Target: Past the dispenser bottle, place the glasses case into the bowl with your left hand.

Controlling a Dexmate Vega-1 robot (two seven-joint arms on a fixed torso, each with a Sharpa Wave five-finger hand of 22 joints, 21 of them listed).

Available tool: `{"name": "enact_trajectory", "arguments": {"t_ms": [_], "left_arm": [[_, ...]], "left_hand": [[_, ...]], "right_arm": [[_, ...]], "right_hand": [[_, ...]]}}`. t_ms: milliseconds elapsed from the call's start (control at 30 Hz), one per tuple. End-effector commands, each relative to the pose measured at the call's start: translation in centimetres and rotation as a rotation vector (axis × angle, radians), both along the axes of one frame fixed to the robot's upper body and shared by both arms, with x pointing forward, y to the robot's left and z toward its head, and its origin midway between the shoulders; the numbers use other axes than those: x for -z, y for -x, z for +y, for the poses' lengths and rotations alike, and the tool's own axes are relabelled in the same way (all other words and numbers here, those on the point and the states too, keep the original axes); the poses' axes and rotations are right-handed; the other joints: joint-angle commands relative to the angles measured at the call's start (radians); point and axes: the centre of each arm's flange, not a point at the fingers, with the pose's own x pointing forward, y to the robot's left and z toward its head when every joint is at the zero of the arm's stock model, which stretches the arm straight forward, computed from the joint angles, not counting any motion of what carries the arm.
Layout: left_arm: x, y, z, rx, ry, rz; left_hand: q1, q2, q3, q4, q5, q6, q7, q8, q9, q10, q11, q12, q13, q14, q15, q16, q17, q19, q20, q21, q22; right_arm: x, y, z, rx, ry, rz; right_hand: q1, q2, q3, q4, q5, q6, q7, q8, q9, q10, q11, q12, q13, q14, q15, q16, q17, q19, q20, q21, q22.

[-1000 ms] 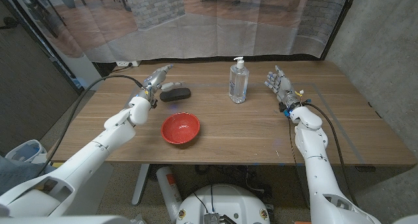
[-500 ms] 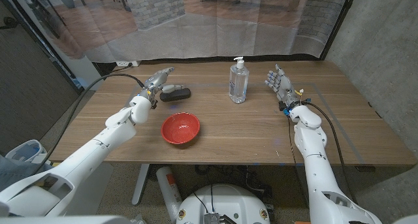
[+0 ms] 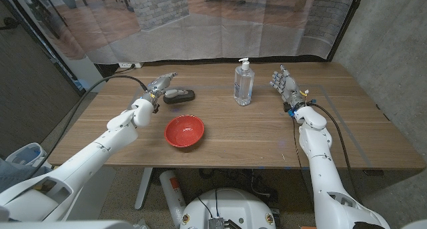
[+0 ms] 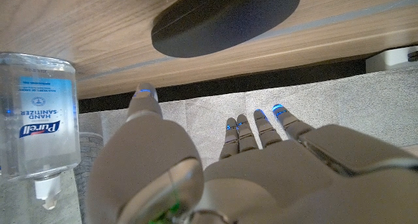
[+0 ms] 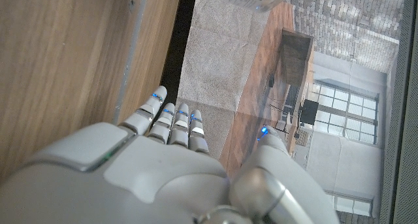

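Nearest the robot, toward the table's front edge, the red bowl sat empty, waiting for the glasses case, which had not yet gone in. Beyond it, on the robot's left side, the left hand reached out over the wood with its fingers extended and apart, holding nothing. The dark glasses case lay flat on the table just beside those fingertips; in the left wrist view the case sat a little ahead of the spread fingers, so the hand looked set for a grasp rather than already on it. No fingertip touched the case. Farther along the same depth, toward the middle, the clear dispenser bottle stood upright, well apart from the case and the bowl, serving as the landmark the task names. On the far right the right hand stood on its edge, palm upright, fingers straight and close together, empty, apparently parked out of the left arm's way.
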Motion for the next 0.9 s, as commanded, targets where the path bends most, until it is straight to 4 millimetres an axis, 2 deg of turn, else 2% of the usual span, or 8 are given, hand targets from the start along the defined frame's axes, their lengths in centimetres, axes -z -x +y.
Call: {"name": "enact_trajectory", "arguments": {"t_ms": [33, 233, 333, 567, 800, 900], "left_arm": [[0.5, -0.6, 0.1, -0.026, -0.029, 0.042], [0.7, -0.8, -0.4, -0.031, -0.058, 0.069], [0.7, -0.9, -0.5, -0.035, -0.068, 0.079], [1.0, -1.2, -0.7, -0.04, -0.074, 0.101], [1.2, -1.4, -0.6, -0.048, -0.067, 0.116], [1.3, -1.6, -0.7, -0.048, -0.072, 0.123]], "left_hand": [[0.0, -0.008, -0.005, -0.001, 0.007, 0.009, 0.001, 0.004, 0.004, 0.01, 0.004, 0.003, 0.005, 0.006, 0.004, 0.0, 0.003, -0.002, 0.001, 0.0, 0.003], [0.001, -0.01, -0.009, -0.001, 0.008, 0.003, -0.001, 0.001, 0.004, 0.006, 0.006, 0.0, 0.005, 0.002, 0.01, -0.003, 0.003, -0.001, 0.006, -0.001, 0.003], [-0.001, -0.015, -0.016, 0.001, 0.009, -0.003, -0.004, -0.002, 0.004, 0.001, 0.013, -0.002, 0.006, 0.004, 0.021, -0.003, 0.003, 0.002, 0.034, 0.0, 0.003], [-0.001, -0.017, -0.022, 0.001, 0.01, -0.017, -0.002, -0.008, 0.004, -0.001, 0.021, -0.004, 0.006, 0.005, 0.032, -0.004, 0.003, 0.01, 0.044, 0.001, 0.003], [-0.003, -0.021, -0.029, 0.003, 0.01, -0.029, 0.0, -0.012, 0.004, -0.002, 0.025, -0.004, 0.006, 0.004, 0.038, -0.005, 0.003, 0.013, 0.065, 0.001, 0.003], [-0.005, -0.022, -0.034, 0.004, 0.011, -0.028, 0.008, -0.011, 0.005, 0.001, 0.032, -0.003, 0.007, 0.01, 0.045, -0.003, 0.003, 0.018, 0.071, 0.003, 0.003]], "right_arm": [[-0.4, -0.4, 0.3, 0.0, 0.007, 0.005], [-0.4, -0.3, 0.2, 0.003, 0.007, 0.004], [-0.2, -0.4, 0.2, -0.001, -0.001, 0.0], [-0.1, -0.4, 0.3, -0.01, 0.003, -0.009], [-0.2, -0.3, 0.4, -0.008, 0.007, -0.011], [-0.2, -0.3, 0.4, -0.006, 0.009, -0.01]], "right_hand": [[0.006, 0.01, -0.001, -0.006, -0.001, 0.005, -0.002, 0.003, 0.004, 0.012, 0.0, 0.002, 0.002, 0.013, 0.0, 0.004, 0.005, 0.009, -0.014, -0.004, 0.003], [0.006, 0.01, -0.002, -0.006, -0.001, 0.005, -0.001, 0.003, 0.004, 0.012, 0.0, 0.002, 0.002, 0.013, -0.001, 0.004, 0.005, 0.01, -0.013, -0.006, 0.003], [0.006, 0.01, -0.002, -0.007, -0.002, 0.005, -0.002, 0.002, 0.004, 0.012, 0.0, 0.002, 0.002, 0.013, -0.001, 0.003, 0.005, 0.011, -0.014, -0.007, 0.003], [0.007, 0.011, -0.002, -0.007, -0.002, 0.005, -0.002, 0.002, 0.004, 0.011, -0.001, 0.002, 0.002, 0.011, -0.001, 0.002, 0.006, 0.011, -0.014, -0.009, 0.003], [0.007, 0.011, -0.003, -0.008, -0.003, 0.006, -0.002, 0.003, 0.004, 0.011, -0.001, 0.002, 0.003, 0.011, -0.005, 0.001, 0.006, 0.011, -0.014, -0.012, 0.004], [0.007, 0.011, -0.003, -0.008, -0.003, 0.007, -0.002, 0.003, 0.004, 0.011, -0.001, 0.001, 0.003, 0.01, -0.004, 0.001, 0.006, 0.011, -0.014, -0.013, 0.004]]}}
